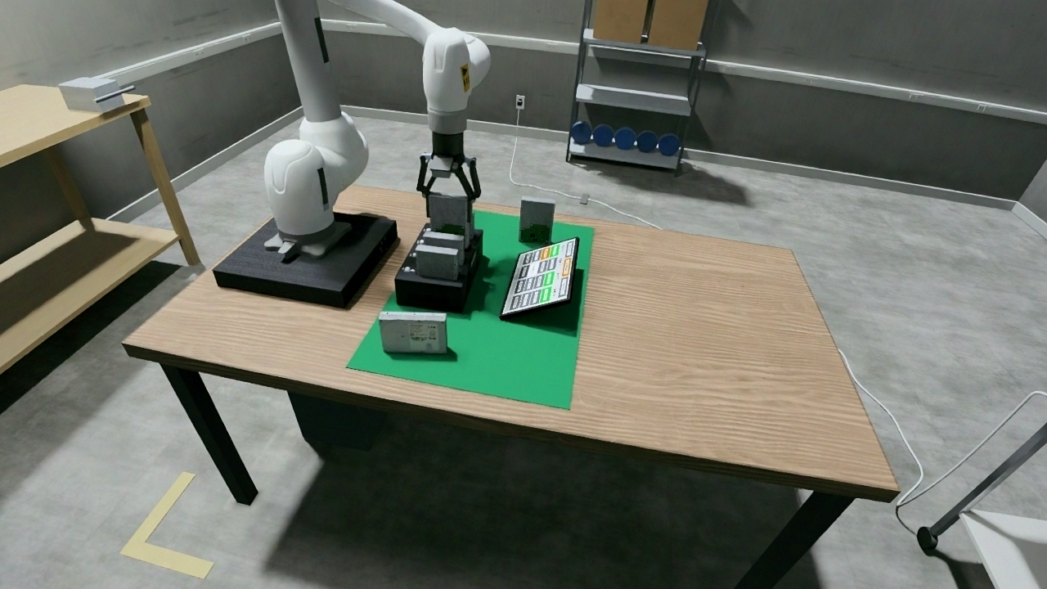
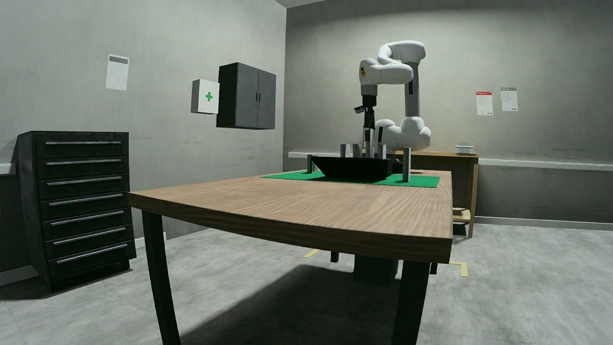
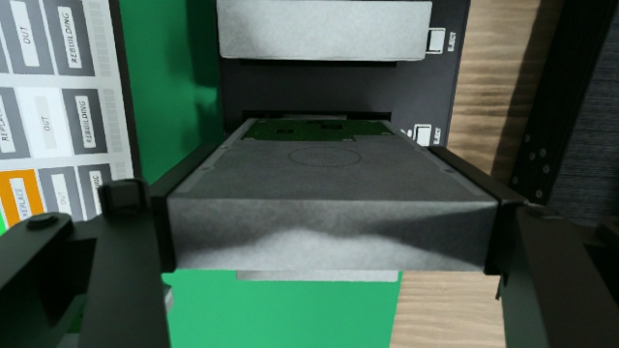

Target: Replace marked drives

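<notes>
My gripper point(image 1: 448, 189) point(image 2: 367, 128) point(image 3: 322, 170) is shut on a grey drive point(image 1: 448, 210) point(image 3: 334, 193) and holds it upright, green circuit-board end down, over the second bay from the rear of the black dock point(image 1: 432, 289) point(image 3: 338, 92). The drive's lower end is at the bay slot and it stands taller than the two seated drives point(image 1: 437, 261) point(image 1: 444, 240) in front of it. One seated drive shows in the wrist view point(image 3: 324, 29). The screen point(image 1: 540, 276) point(image 3: 48, 111) leans beside the dock and shows orange cells. One drive point(image 1: 536, 218) point(image 2: 406, 164) stands upright at the mat's back. Another drive point(image 1: 412, 331) point(image 2: 309, 163) stands on its long edge at the front.
The green mat point(image 1: 497, 358) point(image 2: 422, 180) point(image 3: 271, 309) lies on the wooden table point(image 1: 695, 329) point(image 2: 321, 201). The arm's black base point(image 1: 307, 263) sits left of the dock. In the exterior view the screen's back point(image 2: 351, 168) hides the dock.
</notes>
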